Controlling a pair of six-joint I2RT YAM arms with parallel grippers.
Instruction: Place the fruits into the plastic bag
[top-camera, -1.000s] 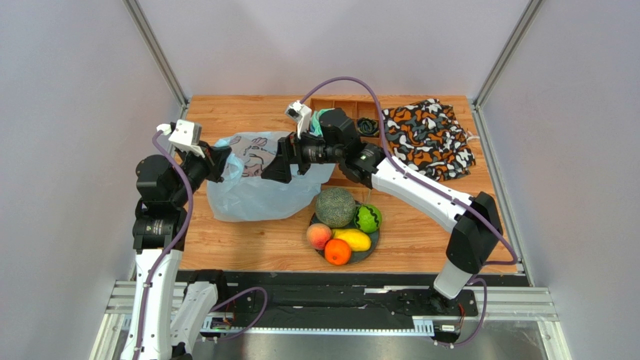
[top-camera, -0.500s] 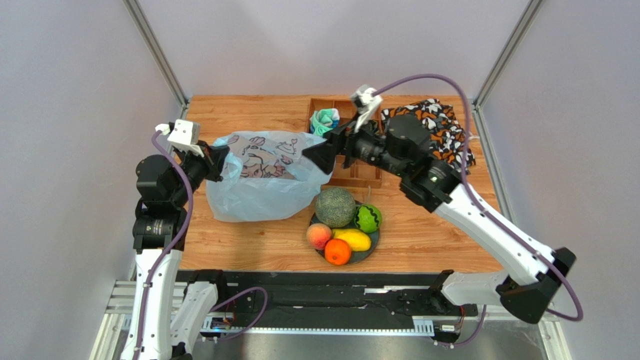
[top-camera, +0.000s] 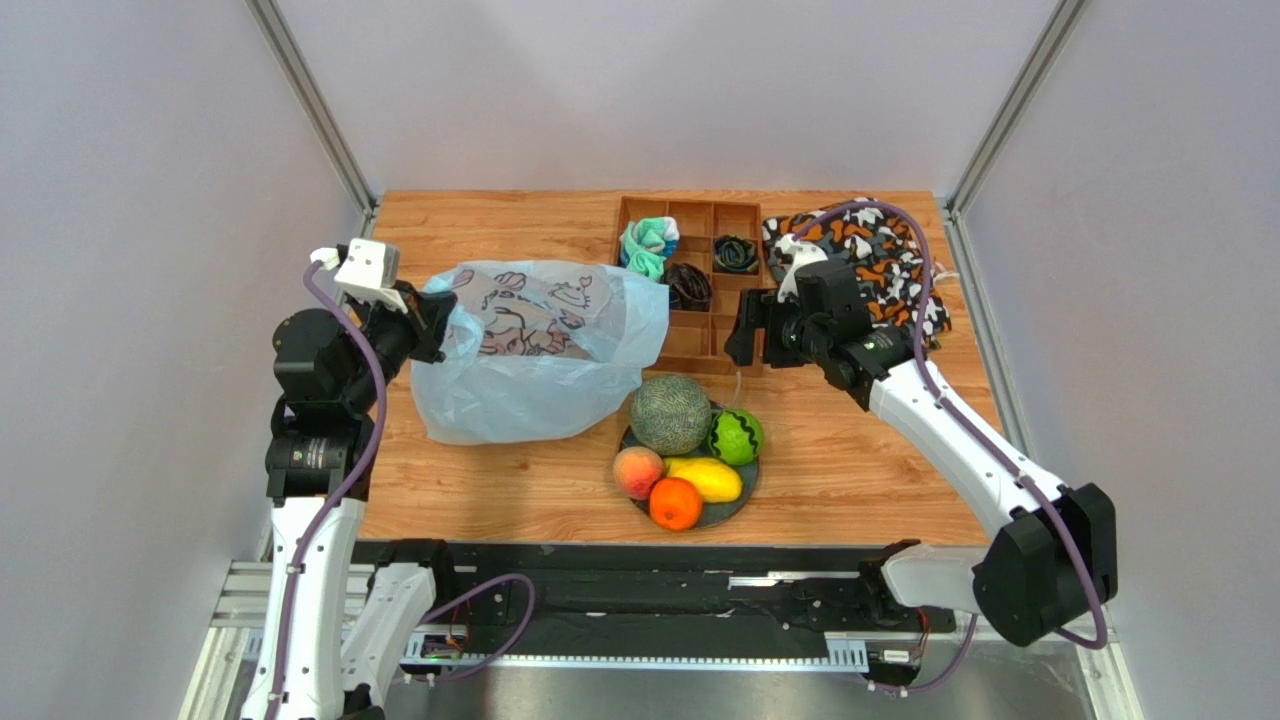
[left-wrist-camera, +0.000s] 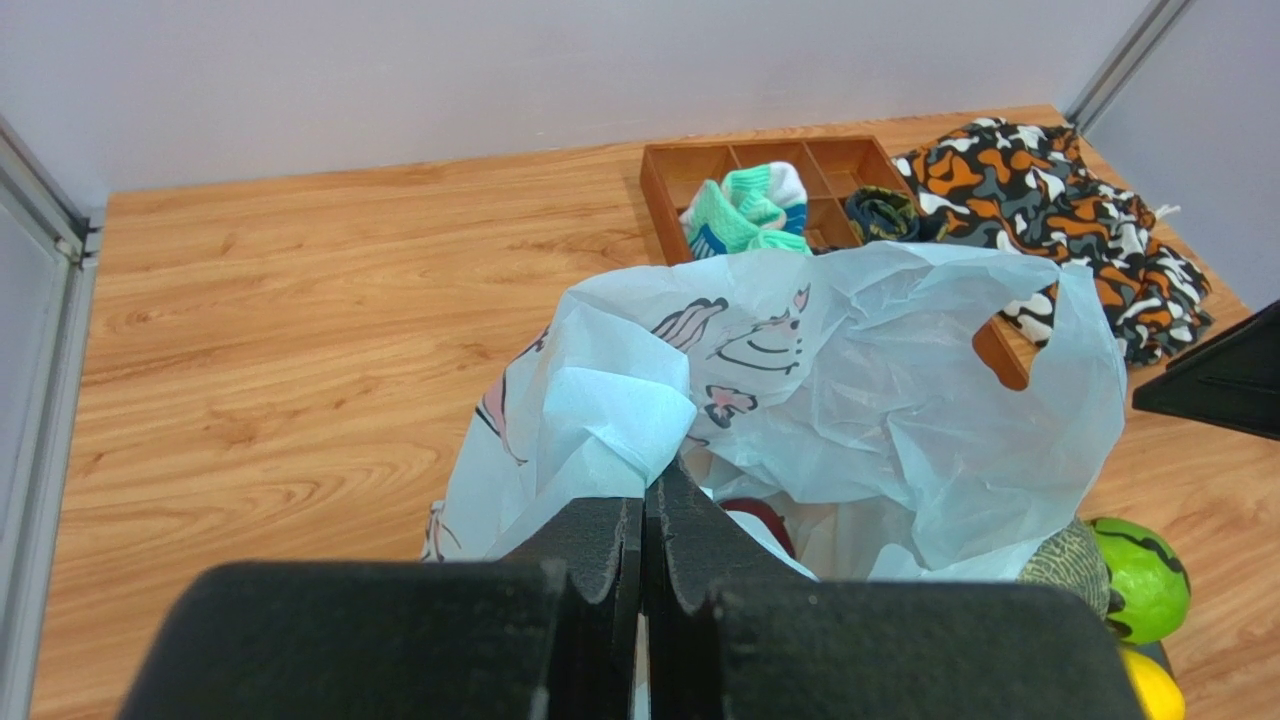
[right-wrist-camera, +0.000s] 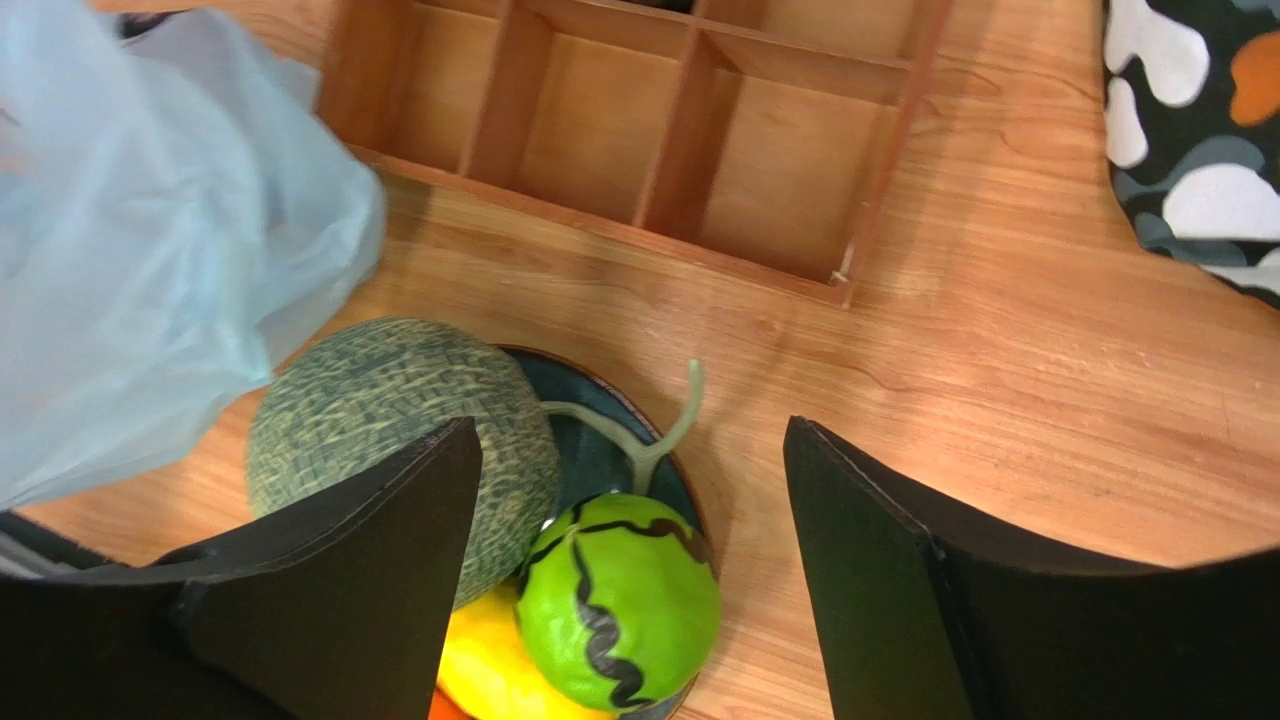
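The pale blue plastic bag (top-camera: 526, 360) lies left of centre, its mouth facing up. My left gripper (top-camera: 436, 327) is shut on the bag's left edge and holds it up; in the left wrist view the gripper (left-wrist-camera: 646, 488) pinches a fold of the bag (left-wrist-camera: 842, 375), and a dark red fruit (left-wrist-camera: 759, 522) shows inside. The melon (top-camera: 670, 414), green fruit (top-camera: 736, 437), peach (top-camera: 639, 471), mango (top-camera: 709, 479) and orange (top-camera: 675, 504) sit on a dark plate (top-camera: 747, 483). My right gripper (top-camera: 751, 330) is open and empty above the plate's far side, over the green fruit (right-wrist-camera: 616, 600) and melon (right-wrist-camera: 376, 413).
A wooden compartment tray (top-camera: 694, 285) with small rolled cloth bundles stands behind the plate. An orange, black and white patterned cloth (top-camera: 872, 278) lies at the back right. Grey walls and metal posts close in the table's sides and back.
My right gripper has pulled out of the bag's mouth and moved right and toward the plate. The bag has settled. My left gripper has kept its hold.
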